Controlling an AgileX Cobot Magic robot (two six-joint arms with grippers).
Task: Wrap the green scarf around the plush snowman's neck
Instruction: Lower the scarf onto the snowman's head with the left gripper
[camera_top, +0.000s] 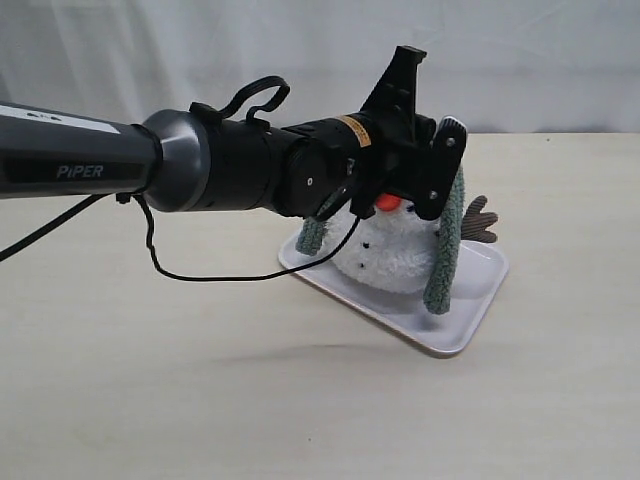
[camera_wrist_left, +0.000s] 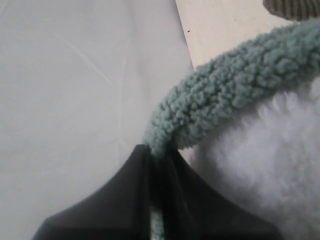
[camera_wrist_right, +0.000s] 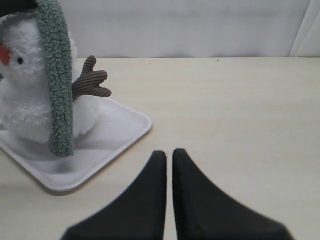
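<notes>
The plush snowman (camera_top: 395, 255) stands on a pale tray (camera_top: 470, 300). The green scarf (camera_top: 445, 250) hangs down its right side to the tray, and the other end (camera_top: 312, 235) shows at its left. My left gripper (camera_top: 437, 175) hovers at the snowman's head, hiding most of it. In the left wrist view this gripper (camera_wrist_left: 159, 152) is shut on the scarf (camera_wrist_left: 235, 90), which curves over the white fluff (camera_wrist_left: 270, 165). My right gripper (camera_wrist_right: 166, 154) is shut with nothing in it, over bare table, well away from the snowman (camera_wrist_right: 25, 100) and the scarf (camera_wrist_right: 59, 90).
A brown twig arm (camera_wrist_right: 90, 80) sticks out from the snowman towards the right arm's side. The tray's (camera_wrist_right: 115, 135) rim is low. The left arm's cable (camera_top: 200, 272) dangles down near the tray's left corner. A white curtain backs the table.
</notes>
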